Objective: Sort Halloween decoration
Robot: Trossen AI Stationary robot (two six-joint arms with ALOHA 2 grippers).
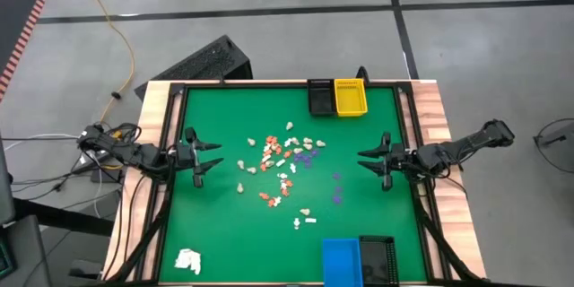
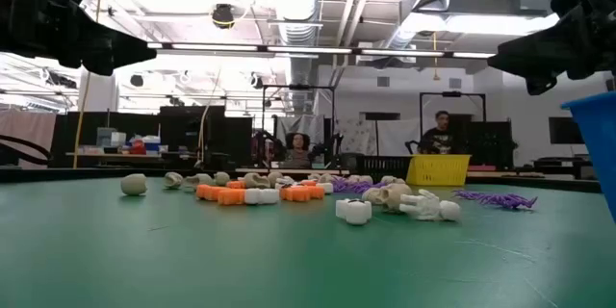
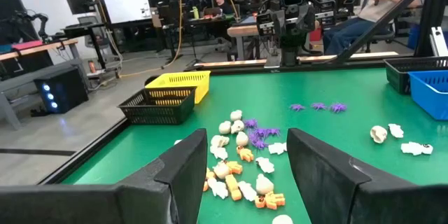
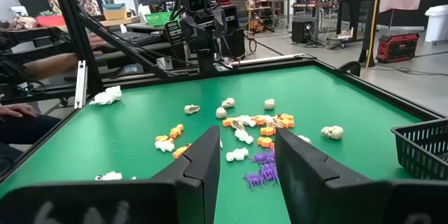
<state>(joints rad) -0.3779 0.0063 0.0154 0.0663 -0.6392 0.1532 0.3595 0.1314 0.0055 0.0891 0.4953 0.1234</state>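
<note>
The Halloween decoration lies as many tiny pieces (image 1: 282, 166) loose on the middle of the green table (image 1: 224, 233): orange, white and cream ones, with purple spiders (image 1: 305, 157) toward the right. My left gripper (image 1: 215, 157) hovers open at the table's left, pointing level at the pile (image 3: 241, 161). My right gripper (image 1: 363, 160) hovers open at the right, facing the pile (image 4: 259, 129) from the other side. Neither has anything between its fingers. In the low view both grippers (image 2: 96, 43) (image 2: 539, 53) hang well above the pieces (image 2: 289, 191).
A black bin (image 1: 321, 97) and a yellow bin (image 1: 350, 97) stand at the far edge. A blue bin (image 1: 341, 260) and a black bin (image 1: 378, 260) stand at the near edge. A white wadded lump (image 1: 188, 260) lies near the front left corner. People sit beyond the table.
</note>
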